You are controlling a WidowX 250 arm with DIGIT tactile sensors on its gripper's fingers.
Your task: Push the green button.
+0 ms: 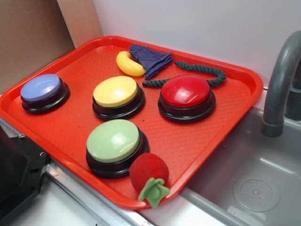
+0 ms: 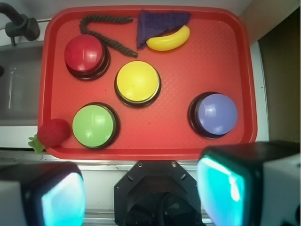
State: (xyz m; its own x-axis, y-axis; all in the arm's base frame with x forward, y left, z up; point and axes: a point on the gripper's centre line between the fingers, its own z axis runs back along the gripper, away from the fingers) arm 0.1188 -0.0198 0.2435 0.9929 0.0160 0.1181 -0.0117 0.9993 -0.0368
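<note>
Red tray [image 2: 155, 141]: green button [image 2: 93, 125] beside red plush ball [image 2: 54, 133]; gripper [image 2: 141, 195] fingers wide apart, apparently empty, hovering short of the tray.

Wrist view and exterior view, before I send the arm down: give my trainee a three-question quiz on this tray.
1. True or false: the green button touches the yellow button.
2. Which item lies partly under the purple cloth? A) dark rope B) yellow banana C) red plush ball
3. Fill in: the gripper is ___ of the red tray, not over any button.

Key: 1 false, a strip of tray shows between them. 2 B. 3 short; the wrist view shows its fingers spread wide, nearer than the tray's near rim.
</note>
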